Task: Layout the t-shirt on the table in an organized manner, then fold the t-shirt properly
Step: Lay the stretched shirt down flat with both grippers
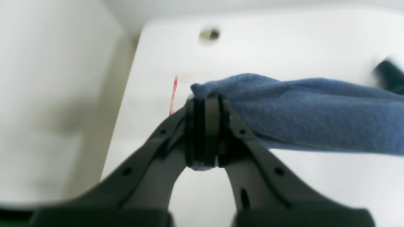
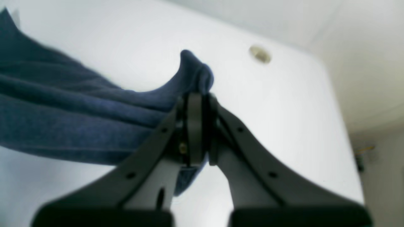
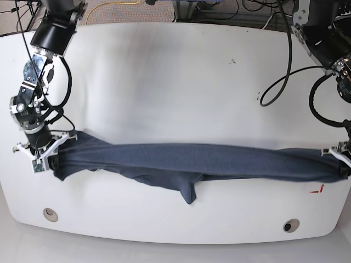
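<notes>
Your left gripper [image 1: 205, 132] has its jaws pressed together on a bunched blue corner of the t-shirt [image 1: 309, 113], which pokes out just above the fingertips at frame centre. Your right gripper [image 2: 197, 129] is clamped the same way, a rounded nub of navy cloth rising over its tips. In the base view the t-shirt [image 3: 219, 159] is pulled into a long, rope-like band across the lower middle of the frame, from the gripper at the left edge to the one at the right edge, a small flap hanging below its centre. It lies over the table [image 3: 164, 82], with a grommet [image 3: 50, 214] at lower left.
</notes>
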Controlling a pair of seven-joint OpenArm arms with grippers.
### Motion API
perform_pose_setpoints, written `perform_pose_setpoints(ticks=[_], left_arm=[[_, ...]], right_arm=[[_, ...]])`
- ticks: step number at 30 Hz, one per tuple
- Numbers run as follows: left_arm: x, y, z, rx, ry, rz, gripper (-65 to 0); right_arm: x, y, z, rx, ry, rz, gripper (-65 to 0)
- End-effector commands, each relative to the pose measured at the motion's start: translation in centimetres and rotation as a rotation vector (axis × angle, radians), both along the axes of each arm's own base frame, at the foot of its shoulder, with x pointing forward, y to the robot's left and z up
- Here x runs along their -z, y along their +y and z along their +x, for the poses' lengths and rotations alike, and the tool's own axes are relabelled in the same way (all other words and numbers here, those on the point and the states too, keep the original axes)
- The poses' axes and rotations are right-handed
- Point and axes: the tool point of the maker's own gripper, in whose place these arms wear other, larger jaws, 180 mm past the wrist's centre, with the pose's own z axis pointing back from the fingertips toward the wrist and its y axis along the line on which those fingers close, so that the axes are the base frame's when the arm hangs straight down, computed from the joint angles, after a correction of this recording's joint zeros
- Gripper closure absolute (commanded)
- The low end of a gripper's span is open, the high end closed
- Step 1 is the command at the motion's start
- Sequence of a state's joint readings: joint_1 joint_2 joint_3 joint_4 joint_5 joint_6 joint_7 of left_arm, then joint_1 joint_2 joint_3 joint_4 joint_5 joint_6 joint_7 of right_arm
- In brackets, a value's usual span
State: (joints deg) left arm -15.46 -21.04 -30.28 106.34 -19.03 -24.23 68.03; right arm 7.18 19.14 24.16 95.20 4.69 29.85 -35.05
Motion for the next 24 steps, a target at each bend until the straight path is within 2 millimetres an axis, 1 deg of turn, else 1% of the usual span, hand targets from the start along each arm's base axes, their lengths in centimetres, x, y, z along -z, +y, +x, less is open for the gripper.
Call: perform_pose_setpoints(ticks=[1,3,4,6,10,12,17,21,24], left_arm=[[0.0,0.4,-0.8,0.022,-0.003,0.044,0.0],[1.6,1.0,-2.1,0.021,0.046,0.056,0.0],[2.1,1.2,-2.6,0.018,0.06,0.058,0.0],[3.8,1.9,-4.2,0.01,0.113,0.067,0.0],[6.2,2.5,-6.5,0.01,0.192,0.077,0.0],[7.6,2.8,-8.0,0.011,0.241,0.083,0.0],[9.3,2.9,-9.7,0.026,0.269,0.086,0.0],[10.2,2.6,-10.7,0.041,0.282,0.086,0.0],[10.7,2.6,-11.2,0.043,0.298,0.084,0.0]], right_arm=[[-0.3,-0.1,-0.6,0.014,-0.027,0.002,-0.5],[1.5,0.3,-2.0,0.022,0.01,0.023,-0.5],[1.9,0.4,-2.3,0.026,0.017,0.032,-0.5],[3.4,0.9,-3.6,0.035,0.048,0.053,-0.3],[5.6,1.7,-5.4,0.041,0.098,0.082,-0.3],[7.0,2.1,-6.7,0.043,0.135,0.092,-0.3],[9.0,3.0,-8.6,0.047,0.189,0.121,-0.3],[10.2,3.7,-9.8,0.051,0.22,0.142,-0.6],[10.8,3.8,-10.6,0.053,0.24,0.144,-0.6]])
